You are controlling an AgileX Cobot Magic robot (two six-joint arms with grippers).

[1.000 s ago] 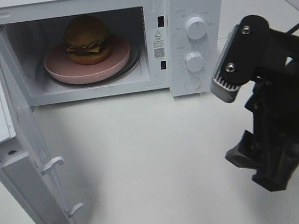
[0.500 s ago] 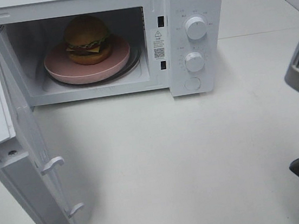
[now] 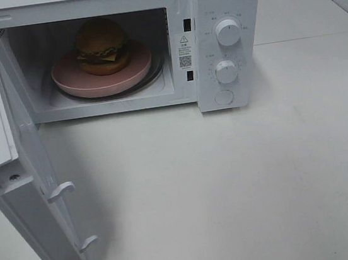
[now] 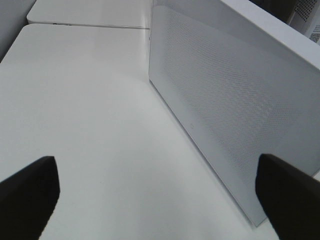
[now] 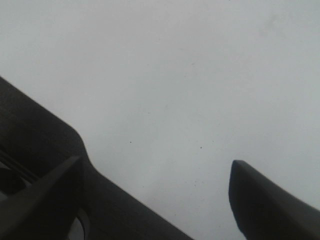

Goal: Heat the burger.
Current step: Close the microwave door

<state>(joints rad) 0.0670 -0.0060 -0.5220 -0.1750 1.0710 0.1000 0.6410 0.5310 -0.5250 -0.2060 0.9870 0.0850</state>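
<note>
While ext cam shows burger (image 3: pixel 101 45), L wrist shows door (image 4: pixel 235 110).

Surfaces: microwave (image 3: pixel 222 3) casing is showing a smooth, satin white finish | its door (image 4: pixel 235 115) is showing a fine dotted mesh texture | knobs (image 3: pixel 228 32) are looking like smooth white plastic | burger (image 3: pixel 101 40) bun is looking matt | pink plate (image 3: pixel 138 68) is appearing matt | tabletop (image 3: pixel 232 186) is reflecting softly, smooth and white

Soft, even light washes the white table (image 3: pixel 244 185) before the microwave (image 3: pixel 222 3); its cavity sits dimmer, its open door (image 3: pixel 35 217) casts faint shadow. Right wrist view blurred.
</note>
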